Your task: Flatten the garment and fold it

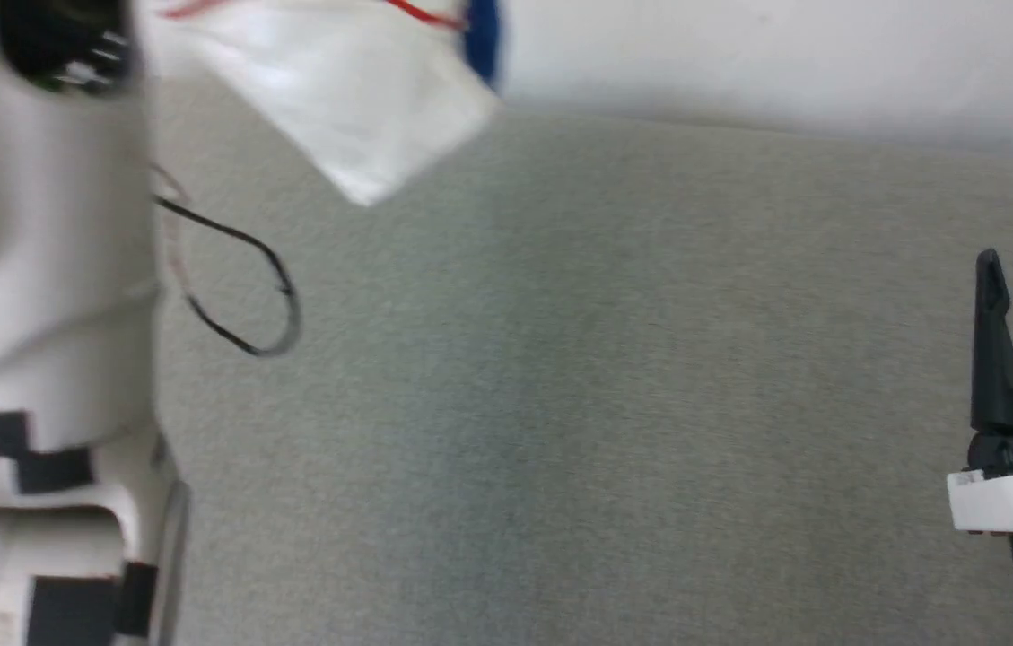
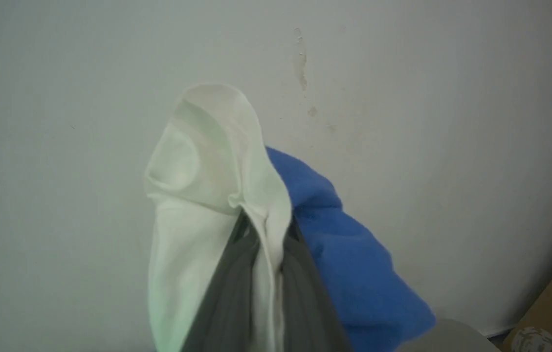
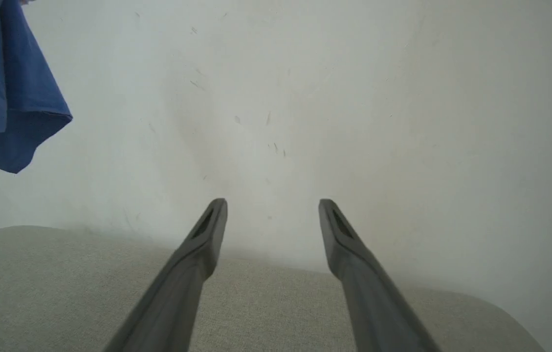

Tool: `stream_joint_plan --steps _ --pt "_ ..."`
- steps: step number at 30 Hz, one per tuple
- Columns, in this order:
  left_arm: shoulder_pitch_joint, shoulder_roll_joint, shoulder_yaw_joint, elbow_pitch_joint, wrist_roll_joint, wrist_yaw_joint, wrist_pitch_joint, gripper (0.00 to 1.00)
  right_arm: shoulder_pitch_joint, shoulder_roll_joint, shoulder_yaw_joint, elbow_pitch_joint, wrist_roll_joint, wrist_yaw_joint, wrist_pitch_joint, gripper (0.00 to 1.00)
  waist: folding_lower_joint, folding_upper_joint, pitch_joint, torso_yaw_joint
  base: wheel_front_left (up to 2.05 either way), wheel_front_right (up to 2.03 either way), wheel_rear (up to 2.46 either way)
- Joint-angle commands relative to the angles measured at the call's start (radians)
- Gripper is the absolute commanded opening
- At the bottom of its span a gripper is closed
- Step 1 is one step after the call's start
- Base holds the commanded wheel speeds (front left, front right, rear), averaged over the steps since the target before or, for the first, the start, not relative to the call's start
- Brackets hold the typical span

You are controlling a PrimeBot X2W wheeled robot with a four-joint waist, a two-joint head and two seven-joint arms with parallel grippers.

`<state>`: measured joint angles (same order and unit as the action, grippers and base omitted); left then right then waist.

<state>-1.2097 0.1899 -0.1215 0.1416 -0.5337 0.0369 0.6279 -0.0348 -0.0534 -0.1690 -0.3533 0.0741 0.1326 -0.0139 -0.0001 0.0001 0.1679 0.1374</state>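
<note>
Hanging shirt (image 2: 354, 274) from left gripper (image 2: 265, 227), pinched tight on white sleeve (image 2: 207, 161); right gripper (image 3: 272, 210) wide, empty. Best grab opposite sleeve, spread flat.

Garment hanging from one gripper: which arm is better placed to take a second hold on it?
Probably the right. The right gripper is open and empty, and the garment hangs at its view's upper left. The left gripper is shut on the white sleeve.

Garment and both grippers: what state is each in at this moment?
garment: lifted, bunched, not yet flattened or folded, hanging from the left gripper.
left gripper: shut on the garment's white part.
right gripper: open, holding nothing.
</note>
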Motion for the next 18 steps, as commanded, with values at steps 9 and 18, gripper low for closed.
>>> stream_joint_plan --steps 9,18 --pt "0.211 -0.107 -0.158 -0.104 -0.056 -0.023 0.043 0.0 0.001 0.003 -0.036 -0.016 0.032 -0.002 -0.012 1.0 0.0001 -0.0001 0.0 -0.145 0.0 0.0 0.0" --pt "0.498 -0.106 -0.356 -0.135 0.016 -0.056 -0.117 0.0 -0.016 0.003 -0.033 0.009 0.055 -0.002 -0.031 1.0 0.0001 -0.0001 0.031 -0.22 0.0 0.0 0.0"
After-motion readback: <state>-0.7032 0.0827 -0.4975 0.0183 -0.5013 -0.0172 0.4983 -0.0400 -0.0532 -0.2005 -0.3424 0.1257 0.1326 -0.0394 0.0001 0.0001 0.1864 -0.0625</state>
